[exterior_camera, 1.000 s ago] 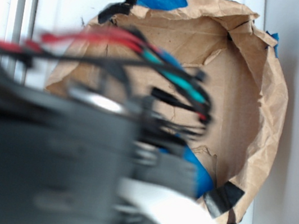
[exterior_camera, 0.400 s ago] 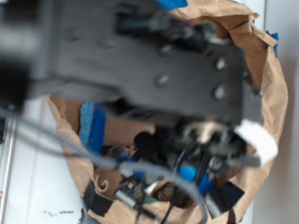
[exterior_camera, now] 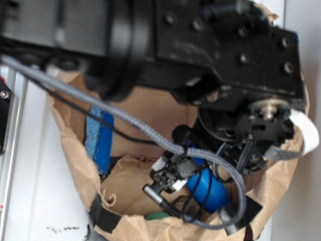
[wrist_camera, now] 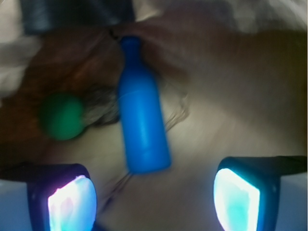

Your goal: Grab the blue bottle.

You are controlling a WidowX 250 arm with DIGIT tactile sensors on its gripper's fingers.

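Observation:
The blue bottle [wrist_camera: 140, 114] lies on the brown paper floor of the bag, its narrow neck pointing away from the camera in the wrist view. In the exterior view only a patch of the blue bottle [exterior_camera: 209, 188] shows under the arm. My gripper [wrist_camera: 154, 199] is open, with one glowing pad [wrist_camera: 72, 204] at the left and the other at the right. The bottle's flat base sits just ahead of the gap between them, nearer the left pad, and touches neither. In the exterior view the arm's wrist hides the fingers.
A crumpled brown paper bag [exterior_camera: 274, 175] with black tape walls the bottle in. A green ball [wrist_camera: 61, 116] lies left of the bottle beside a dark fuzzy thing. A flat blue sponge [exterior_camera: 98, 138] stands against the bag's left wall. Grey cable [exterior_camera: 146, 132] loops across the bag.
The arm has swung up and to the right over the bag, and its wrist now hangs over the bag's right half above the bottle.

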